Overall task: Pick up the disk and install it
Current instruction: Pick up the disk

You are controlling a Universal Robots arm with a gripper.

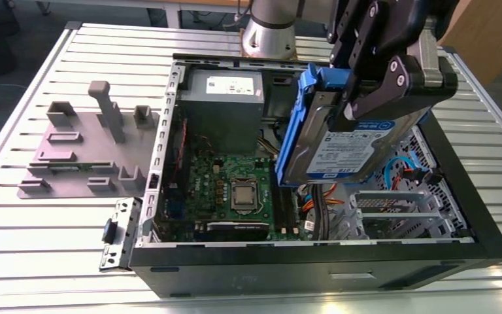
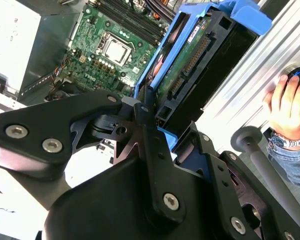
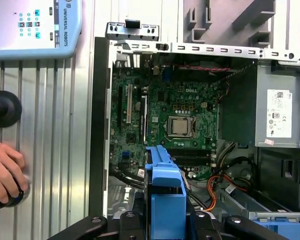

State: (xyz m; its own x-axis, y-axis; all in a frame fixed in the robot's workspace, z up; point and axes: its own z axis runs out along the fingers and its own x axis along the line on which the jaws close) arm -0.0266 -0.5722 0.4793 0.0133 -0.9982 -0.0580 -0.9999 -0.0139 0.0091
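Claw (image 1: 368,98) clamped on the disk (image 1: 338,147), held tilted on edge above the open case (image 1: 321,261). Board (image 1: 233,190) and cables (image 1: 316,196) lie directly beneath. Bay probably below too, hard to see. Risk: tilted descent snags cables or jams.

A robotics lab or test workshop: a slatted aluminium counter (image 1: 50,216) carries an opened desktop computer case (image 1: 321,261) with its green motherboard (image 1: 233,190) bare, a grey plastic fixture stand (image 1: 85,157) sits at its nine o'clock in the exterior view, and the first wrist view shows a robot teach pendant (image 3: 35,25)
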